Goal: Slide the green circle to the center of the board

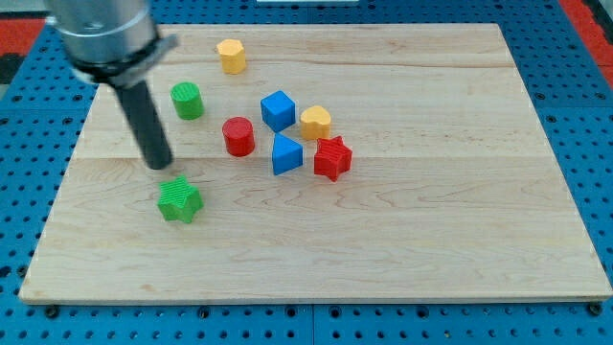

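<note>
The green circle (187,101) stands on the wooden board (431,211) at the upper left. My tip (158,165) rests on the board below and a little left of the green circle, apart from it, and just above the green star (179,200). The rod rises to the view's upper left corner.
A yellow hexagon (231,56) sits near the top edge. A cluster lies right of the green circle: red cylinder (238,136), blue cube (278,110), blue triangle (285,154), yellow block (315,123), red star (332,158). Blue pegboard (575,57) surrounds the board.
</note>
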You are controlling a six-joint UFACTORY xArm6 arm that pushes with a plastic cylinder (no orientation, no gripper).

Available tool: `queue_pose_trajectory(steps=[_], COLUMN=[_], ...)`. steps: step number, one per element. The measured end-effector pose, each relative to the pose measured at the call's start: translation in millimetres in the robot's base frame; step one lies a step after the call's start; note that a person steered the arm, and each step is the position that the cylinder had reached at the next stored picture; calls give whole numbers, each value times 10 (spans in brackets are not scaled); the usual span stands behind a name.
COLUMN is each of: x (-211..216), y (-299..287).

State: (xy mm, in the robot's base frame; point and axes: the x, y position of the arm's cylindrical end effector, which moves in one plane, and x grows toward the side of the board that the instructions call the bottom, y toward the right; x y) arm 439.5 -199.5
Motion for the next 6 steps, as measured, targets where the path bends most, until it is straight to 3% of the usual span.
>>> queue_pose_trajectory(steps=[1,3,5,6], x=[-568,-1298,-1148,-915], y=[-76,1141,1648,1397])
